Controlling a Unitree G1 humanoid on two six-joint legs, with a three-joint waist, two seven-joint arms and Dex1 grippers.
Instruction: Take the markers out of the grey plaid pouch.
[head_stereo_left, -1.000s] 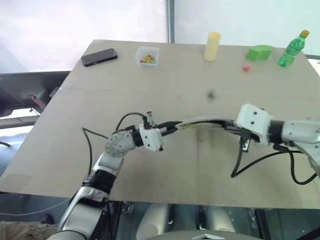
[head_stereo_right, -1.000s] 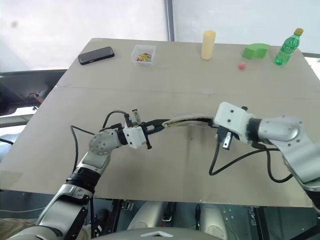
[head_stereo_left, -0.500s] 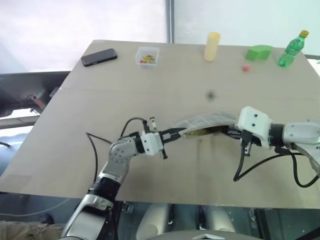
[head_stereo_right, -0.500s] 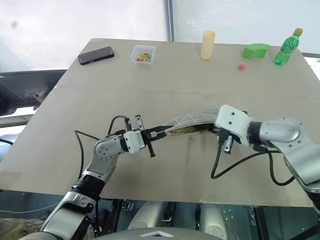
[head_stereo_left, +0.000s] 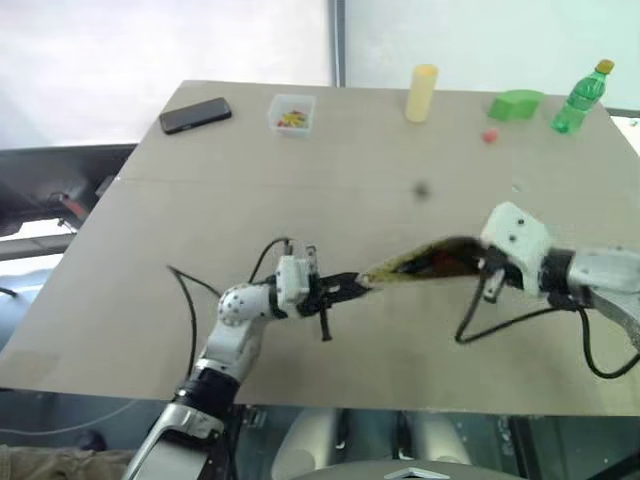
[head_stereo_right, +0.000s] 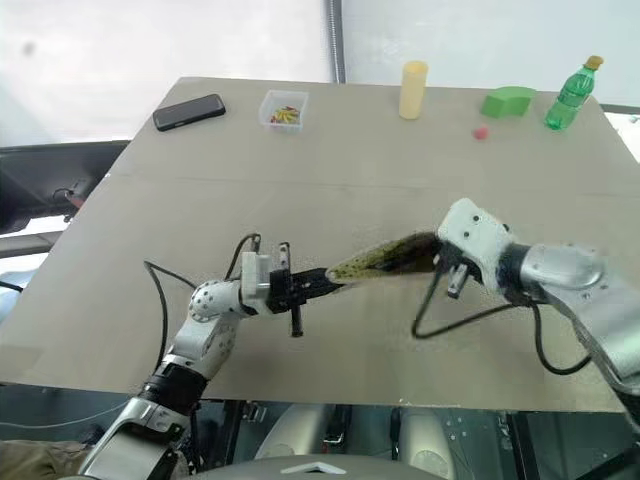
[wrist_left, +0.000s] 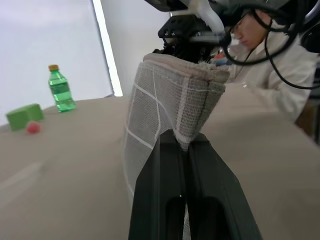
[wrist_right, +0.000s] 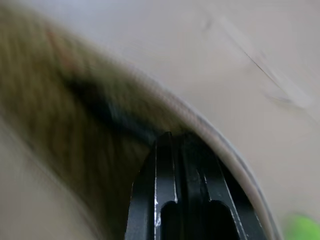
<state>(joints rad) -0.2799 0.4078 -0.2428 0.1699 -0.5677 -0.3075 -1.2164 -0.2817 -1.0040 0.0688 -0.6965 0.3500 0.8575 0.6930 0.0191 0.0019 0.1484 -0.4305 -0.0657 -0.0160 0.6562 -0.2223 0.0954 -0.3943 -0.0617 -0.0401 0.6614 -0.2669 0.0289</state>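
The grey plaid pouch (head_stereo_left: 420, 263) hangs stretched above the table (head_stereo_left: 330, 210) between my two grippers. It is turned so that its dark, olive-lined inside faces up, with a reddish patch showing in it. My left gripper (head_stereo_left: 358, 287) is shut on the pouch's left end. In the left wrist view, the black fingers (wrist_left: 165, 165) pinch the folded grey fabric with its pale grid (wrist_left: 160, 100). My right gripper (head_stereo_left: 478, 264) is shut on the right end, its fingers (wrist_right: 167, 165) closed over the pouch's rim. The markers are hidden.
Along the far edge stand a black phone (head_stereo_left: 195, 114), a small clear box of coloured bits (head_stereo_left: 293, 112), a yellow cylinder (head_stereo_left: 421, 92), a green block (head_stereo_left: 517, 104), a small red ball (head_stereo_left: 490, 136) and a green bottle (head_stereo_left: 580, 97). A person in white (wrist_left: 265, 50) is beyond my right arm.
The pouch has rolled over from edge-on, through grid side up, to its dark inside facing up. My left wrist rolled and drew back toward the near edge. Both grips held.
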